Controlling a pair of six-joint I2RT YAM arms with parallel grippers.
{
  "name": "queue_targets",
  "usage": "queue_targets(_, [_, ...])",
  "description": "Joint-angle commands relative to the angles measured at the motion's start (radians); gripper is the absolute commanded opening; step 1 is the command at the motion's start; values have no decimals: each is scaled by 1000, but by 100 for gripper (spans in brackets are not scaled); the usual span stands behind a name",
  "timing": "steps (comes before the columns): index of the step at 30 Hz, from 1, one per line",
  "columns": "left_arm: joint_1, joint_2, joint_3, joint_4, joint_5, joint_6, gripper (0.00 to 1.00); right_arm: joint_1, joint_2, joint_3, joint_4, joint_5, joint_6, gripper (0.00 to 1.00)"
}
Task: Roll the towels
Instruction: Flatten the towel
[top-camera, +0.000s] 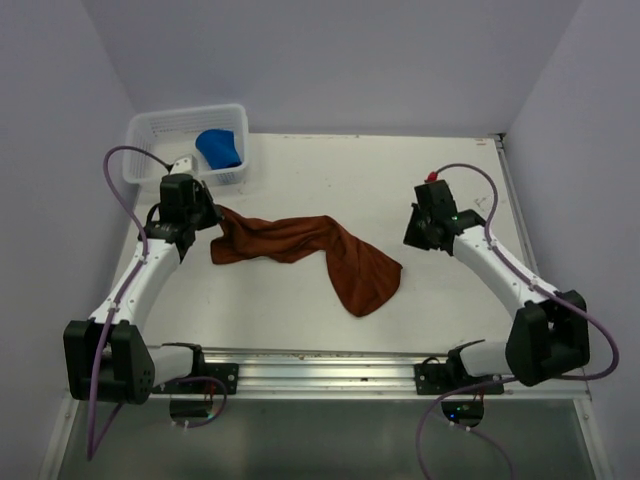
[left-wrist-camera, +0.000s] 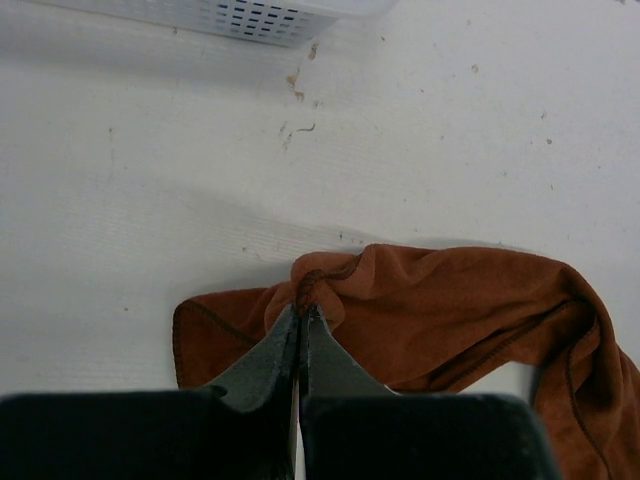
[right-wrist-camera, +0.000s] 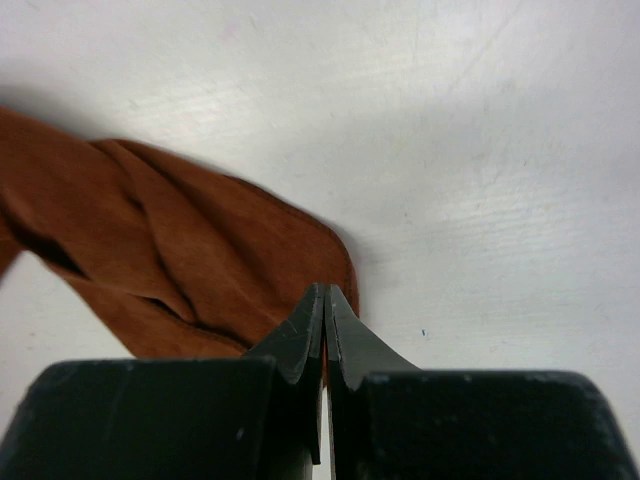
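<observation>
Brown towel | left end effector pinching its edge | right end effector pressed together | basket nearby

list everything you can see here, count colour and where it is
brown towel: 1, rust brown, crumpled on the table from the left side to the middle
blue towel: 1, blue, bunched inside the basket
basket: 1, white, perforated, at the far left corner of the table
table: 1, white
left arm, right arm: 2, white with black joints, bases at the near edge
left gripper: 1, black, shut on the brown towel's left end
right gripper: 1, black, shut and holding nothing, to the right of the brown towel
</observation>
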Motion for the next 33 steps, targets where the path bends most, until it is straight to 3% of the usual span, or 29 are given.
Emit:
queue_targets(1, [8,-20,53,59,45,78,0,-10,-110,145,-98,78,-106,0])
queue_targets(7, [8,-74,90,55,37,116,0,-47,-189,239,-161,91,-172,0])
queue_targets(8, [8,-80,84,62,43,116,0,-55,-183,233,-174,77,-169,5])
queue_targets(11, [8,-86,82,59,74,119,0,-61,-135,170,-185,-30,-133,42])
queue_targets(12, [8,-86,81,54,83,119,0,-61,-125,106,-170,-65,-126,50])
queue_targets(13, [7,-86,76,48,88,119,0,-61,-103,71,-114,-116,-101,51])
queue_targets(17, [7,-103,53,49,104,119,0,-61,-16,-86,75,-225,-62,51])
queue_targets(27, [7,-108,7,59,127,113,0,-59,121,-95,166,-235,-51,46])
queue_targets(30, [7,-105,-8,65,137,112,0,-61,124,-86,160,-218,-51,41])
queue_targets(33, [7,-103,-22,69,138,115,0,-61,136,-80,146,-207,-54,28])
